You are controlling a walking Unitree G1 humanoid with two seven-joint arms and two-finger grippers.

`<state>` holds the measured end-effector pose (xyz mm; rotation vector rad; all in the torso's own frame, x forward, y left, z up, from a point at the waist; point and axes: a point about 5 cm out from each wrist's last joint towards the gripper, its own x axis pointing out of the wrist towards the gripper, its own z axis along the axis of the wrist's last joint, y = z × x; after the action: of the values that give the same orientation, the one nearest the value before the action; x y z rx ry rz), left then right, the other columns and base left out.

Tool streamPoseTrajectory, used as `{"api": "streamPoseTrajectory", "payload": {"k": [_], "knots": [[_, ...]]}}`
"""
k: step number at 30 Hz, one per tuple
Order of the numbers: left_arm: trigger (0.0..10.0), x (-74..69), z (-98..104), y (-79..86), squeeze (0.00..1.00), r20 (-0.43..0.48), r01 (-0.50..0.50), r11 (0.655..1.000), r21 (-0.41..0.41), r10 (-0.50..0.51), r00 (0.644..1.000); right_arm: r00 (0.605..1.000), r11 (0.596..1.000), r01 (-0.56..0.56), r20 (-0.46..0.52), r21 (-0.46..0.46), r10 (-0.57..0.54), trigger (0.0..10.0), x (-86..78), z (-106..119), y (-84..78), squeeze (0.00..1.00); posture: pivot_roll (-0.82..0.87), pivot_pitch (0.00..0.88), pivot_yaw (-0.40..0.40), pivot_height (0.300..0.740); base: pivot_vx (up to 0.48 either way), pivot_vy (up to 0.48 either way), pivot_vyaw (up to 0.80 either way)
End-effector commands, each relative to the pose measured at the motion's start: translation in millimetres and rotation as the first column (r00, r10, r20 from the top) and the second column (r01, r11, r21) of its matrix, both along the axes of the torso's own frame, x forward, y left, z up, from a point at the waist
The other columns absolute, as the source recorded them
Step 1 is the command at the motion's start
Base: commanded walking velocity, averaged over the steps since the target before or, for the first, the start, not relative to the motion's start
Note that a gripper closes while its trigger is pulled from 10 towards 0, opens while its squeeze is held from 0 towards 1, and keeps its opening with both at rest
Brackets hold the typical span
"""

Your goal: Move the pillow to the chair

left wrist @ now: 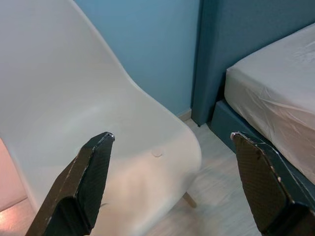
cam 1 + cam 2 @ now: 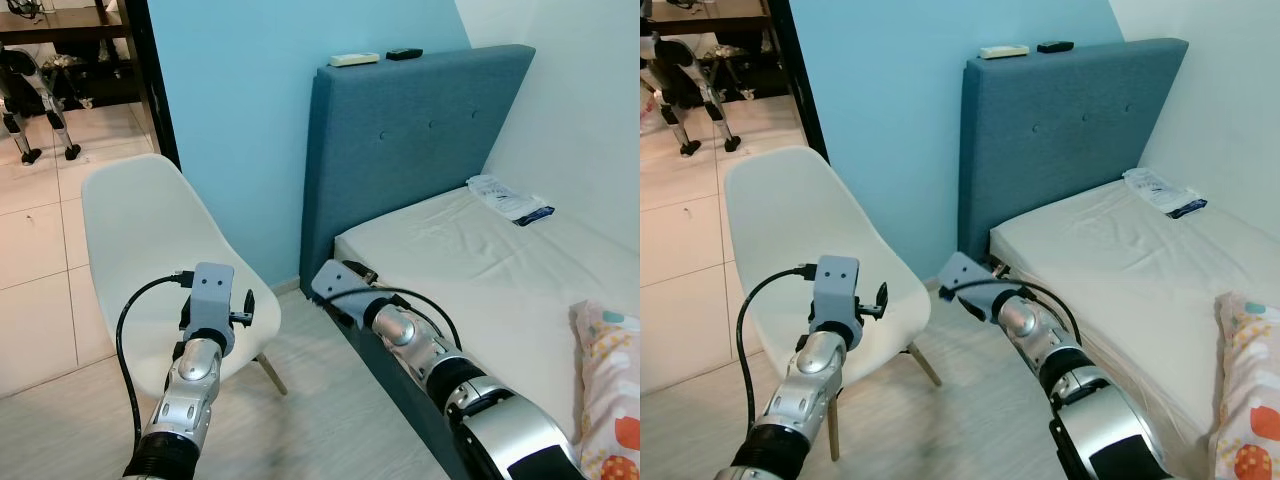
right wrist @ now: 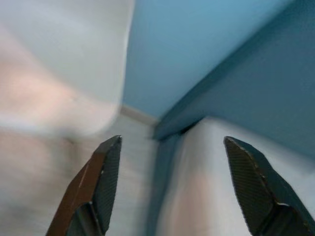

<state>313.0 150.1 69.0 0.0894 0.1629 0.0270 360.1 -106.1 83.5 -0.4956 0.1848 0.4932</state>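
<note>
— Where is the pillow (image 2: 608,390)?

— On the bed (image 2: 500,270), at its near right edge, well apart from both grippers. It is patterned with coloured spots.

— And the left gripper (image 1: 172,182)?

— Held over the seat of the white chair (image 2: 150,240), its fingers (image 1: 86,182) spread wide, nothing between them.

— The right gripper (image 3: 172,182)?

— Raised between the chair and the bed's near corner, by the blue headboard (image 2: 410,140). Its fingers (image 3: 251,182) are also spread and empty. The pillow lies to the robot's right.
</note>
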Motion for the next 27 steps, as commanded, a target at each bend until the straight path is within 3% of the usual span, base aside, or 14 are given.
{"api": "streamPoseTrajectory", "payload": {"k": [1,2,4,5,6,7,8,10,16,18,20,22,24,27], "knots": [[10.0,-0.4,-2.4,0.7,0.0,-0.013,-0.009,1.0,-0.008,0.009,1.0,0.998,0.995,0.053,-0.042,0.083,-0.049,10.0,3.8,3.3,-6.0,0.0,0.06,0.0,-0.088,0.74,0.0,0.0,0.0],[10.0,-0.4,-2.4,0.7,0.0,-0.013,-0.009,1.0,-0.008,0.009,1.0,0.998,0.995,0.053,-0.042,0.083,-0.049,10.0,3.8,3.3,-6.0,0.0,0.06,0.0,-0.088,0.74,0.0,0.0,0.0],[10.0,-0.5,-1.8,1.0,0.0,-0.009,-0.013,1.0,-0.009,0.013,1.0,0.993,0.977,0.109,-0.072,0.181,-0.097,10.0,6.9,7.2,-11.7,0.0,0.06,0.0,-0.089,0.74,0.0,0.0,0.0],[10.0,-1.9,-2.0,2.2,0.0,-0.009,-0.02,1.0,-0.01,0.02,1.0,0.985,0.945,0.161,-0.112,0.284,-0.134,10.0,8.9,9.7,-16.5,0.0,0.06,0.0,-0.088,0.74,0.0,0.0,0.0],[10.0,-1.9,-2.0,2.2,0.0,-0.009,-0.02,1.0,-0.01,0.02,1.0,0.985,0.945,0.161,-0.112,0.284,-0.134,10.0,8.9,9.7,-16.5,0.0,0.06,0.0,-0.088,0.74,0.0,0.0,0.0],[10.0,-4.3,-3.7,3.2,0.0,-0.012,-0.025,1.0,-0.01,0.024,1.0,0.981,0.889,0.182,-0.138,0.42,-0.136,10.0,9.2,12.6,-16.5,0.0,0.06,0.0,-0.089,0.74,0.0,0.0,0.0],[10.0,-4.3,-3.7,3.2,0.0,-0.012,-0.025,1.0,-0.01,0.024,1.0,0.981,0.889,0.182,-0.138,0.42,-0.136,10.0,9.2,12.6,-16.5,0.0,0.06,0.0,-0.089,0.74,0.0,0.0,0.0],[10.0,-8.4,-7.0,4.1,0.0,-0.022,-0.028,1.0,-0.007,0.028,0.999,0.958,0.767,0.244,-0.27,0.593,-0.096,10.0,4.9,4.7,-12.3,0.0,0.05,0.0,-0.091,0.74,0.0,0.0,0.0],[10.0,-9.5,-8.1,4.4,0.0,-0.025,-0.033,0.999,-0.009,0.033,0.999,0.937,0.76,0.254,-0.346,0.598,-0.041,10.0,-2.7,-7.3,-3.4,0.0,0.04,0.0,-0.09,0.74,0.0,0.0,0.0],[10.0,-9.5,-9.1,3.5,0.0,-0.029,-0.034,0.999,-0.013,0.034,0.999,0.951,0.888,0.157,-0.31,0.432,-0.017,10.0,-11.4,-18.9,2.2,0.0,0.03,0.0,-0.086,0.74,0.0,0.0,0.0],[10.0,-9.3,-9.8,2.3,0.0,-0.032,-0.033,0.999,-0.015,0.032,0.999,0.969,0.897,0.132,-0.244,0.422,-0.027,10.0,-13.5,-18.5,2.7,0.0,0.02,0.0,-0.088,0.74,0.0,0.0,0.0],[10.0,-9.1,-10.5,0.7,0.0,-0.033,-0.03,0.999,-0.018,0.029,0.999,0.982,0.893,0.125,-0.181,0.433,-0.05,10.0,-14.2,-15.3,-0.8,0.0,0.02,0.0,-0.09,0.74,0.0,0.0,0.0],[10.0,-9.1,-11.2,-1.1,0.0,-0.034,-0.028,0.999,-0.024,0.027,0.999,0.976,0.803,0.198,-0.187,0.561,-0.11,10.0,-11.9,-9.4,-14.9,0.0,0.01,0.0,-0.089,0.74,0.0,0.0,0.0],[10.0,-9.4,-11.7,-1.6,0.0,-0.035,-0.028,0.999,-0.026,0.027,0.999,0.975,0.789,0.208,-0.186,0.577,-0.122,10.0,-11.1,-7.2,-20.0,0.0,0.01,0.0,-0.089,0.74,0.0,0.0,0.0]]}}
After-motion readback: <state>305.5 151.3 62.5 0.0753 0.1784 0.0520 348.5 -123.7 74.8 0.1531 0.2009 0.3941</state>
